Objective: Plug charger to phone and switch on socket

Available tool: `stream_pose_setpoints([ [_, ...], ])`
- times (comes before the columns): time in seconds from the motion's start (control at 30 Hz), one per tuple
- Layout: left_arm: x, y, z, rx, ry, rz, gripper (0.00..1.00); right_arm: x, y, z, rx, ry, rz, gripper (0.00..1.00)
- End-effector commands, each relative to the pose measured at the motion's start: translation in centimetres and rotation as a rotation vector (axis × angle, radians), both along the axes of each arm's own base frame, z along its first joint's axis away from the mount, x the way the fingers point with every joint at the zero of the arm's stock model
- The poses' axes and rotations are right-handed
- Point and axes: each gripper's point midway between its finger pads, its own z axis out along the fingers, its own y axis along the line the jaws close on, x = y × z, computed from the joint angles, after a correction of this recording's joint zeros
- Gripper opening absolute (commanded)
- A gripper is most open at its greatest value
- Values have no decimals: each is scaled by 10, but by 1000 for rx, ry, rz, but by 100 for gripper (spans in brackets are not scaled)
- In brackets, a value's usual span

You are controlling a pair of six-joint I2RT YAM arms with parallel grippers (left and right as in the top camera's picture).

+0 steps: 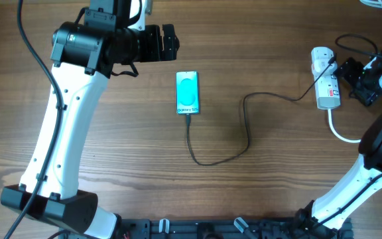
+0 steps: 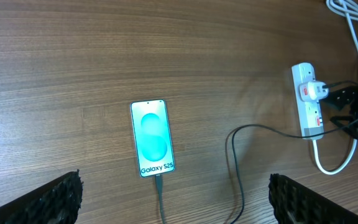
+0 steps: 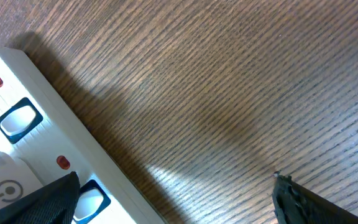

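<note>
The phone (image 1: 187,92) is laid mid-table, with the charger (image 1: 247,126) seen at its bottom port, thin and limp. The socket (image 1: 325,78) is at far right, a light strip judged likely to skid, so its stiff rocker switch (image 3: 18,118) is best pressed straight down. Both left gripper (image 1: 172,42) and right gripper (image 1: 347,79) are spread wide, empty.

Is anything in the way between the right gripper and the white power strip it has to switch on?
Nothing visible stands between them. The right gripper hangs open just beside the socket, and its wrist view shows a rocker switch on the strip uncovered.
</note>
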Motion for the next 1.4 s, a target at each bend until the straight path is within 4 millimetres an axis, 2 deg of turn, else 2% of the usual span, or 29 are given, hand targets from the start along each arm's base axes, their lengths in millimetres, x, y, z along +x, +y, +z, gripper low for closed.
stream_pose_setpoints([
  [0.0, 2, 2, -4, 7, 6, 3, 100, -14, 24, -21, 82, 64, 37, 100],
  [0.53, 2, 2, -4, 7, 6, 3, 100, -21, 31, -22, 118, 92, 36, 100],
  [0.67, 2, 2, -4, 7, 6, 3, 100, -33, 33, -19, 135, 136, 1, 100],
  [0.77, 2, 2, -4, 7, 6, 3, 100, -47, 25, -10, 86, 194, -66, 100],
  [0.87, 2, 2, -4, 7, 6, 3, 100, -58, 21, 12, 45, 211, -96, 100],
  [1.07, 2, 2, -4, 7, 6, 3, 100, -75, 32, 86, 13, 138, -93, 100],
  [1.23, 2, 2, -4, 7, 6, 3, 100, -91, 54, 155, -45, 29, -39, 100],
  [1.37, 2, 2, -4, 7, 6, 3, 100, -111, 87, 207, -101, -107, 20, 100],
])
